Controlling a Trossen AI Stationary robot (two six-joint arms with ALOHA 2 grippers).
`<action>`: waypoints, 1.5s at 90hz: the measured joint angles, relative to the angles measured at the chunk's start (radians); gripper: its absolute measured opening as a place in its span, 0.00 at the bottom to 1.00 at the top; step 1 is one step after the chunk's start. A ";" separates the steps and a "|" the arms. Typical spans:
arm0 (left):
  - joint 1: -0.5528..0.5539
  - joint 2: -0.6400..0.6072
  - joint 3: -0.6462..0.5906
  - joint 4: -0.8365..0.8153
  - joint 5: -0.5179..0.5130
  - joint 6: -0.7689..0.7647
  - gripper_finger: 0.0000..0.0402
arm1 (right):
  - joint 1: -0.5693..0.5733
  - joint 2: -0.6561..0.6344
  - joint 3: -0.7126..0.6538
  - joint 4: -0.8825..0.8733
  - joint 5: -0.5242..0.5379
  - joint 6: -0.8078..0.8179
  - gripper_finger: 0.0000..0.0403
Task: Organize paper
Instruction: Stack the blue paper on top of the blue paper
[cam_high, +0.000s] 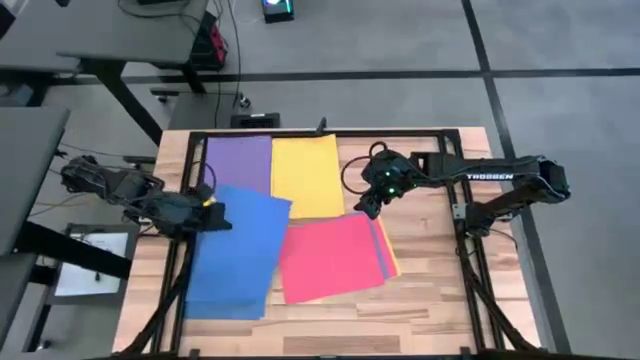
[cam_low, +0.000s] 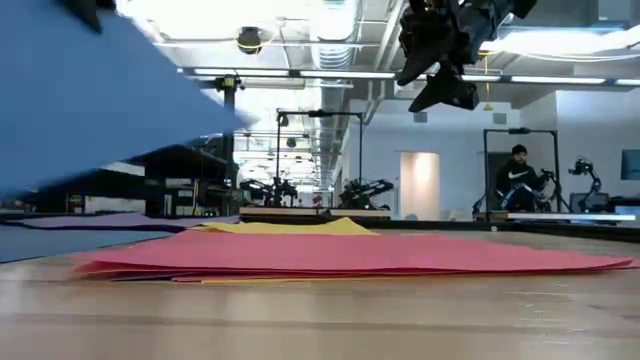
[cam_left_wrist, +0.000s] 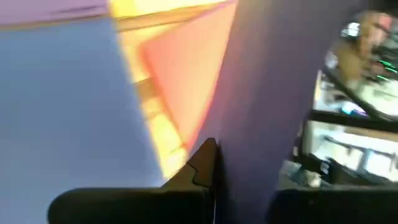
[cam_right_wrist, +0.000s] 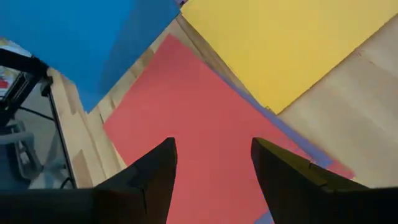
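My overhead camera looks straight down on the whole surface (cam_high: 420, 310). My low one sits at surface level, looking across into the room. Each wrist camera rides close; the right looks past its fingers (cam_right_wrist: 152, 177) at the red-pink sheet (cam_right_wrist: 205, 124), which the overhead shares.

Matt, smooth paper sheets: red-pink sheet (cam_right_wrist: 205, 124) under right gripper (cam_right_wrist: 214, 165) jaws, blue sheet (cam_high: 235, 250) between left's. Table (cam_high: 420, 310): pale wood, grain showing.
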 joint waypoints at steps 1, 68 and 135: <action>-0.006 0.002 -0.006 0.001 0.003 -0.010 0.00 | 0.000 0.000 0.000 0.000 0.000 0.002 0.49; -0.191 0.053 -0.168 -0.144 0.212 -0.082 0.00 | 0.000 0.000 0.000 0.017 0.034 -0.002 0.49; -0.191 0.056 -0.168 -0.197 0.245 0.083 0.13 | 0.058 0.000 0.000 0.027 0.033 0.006 0.49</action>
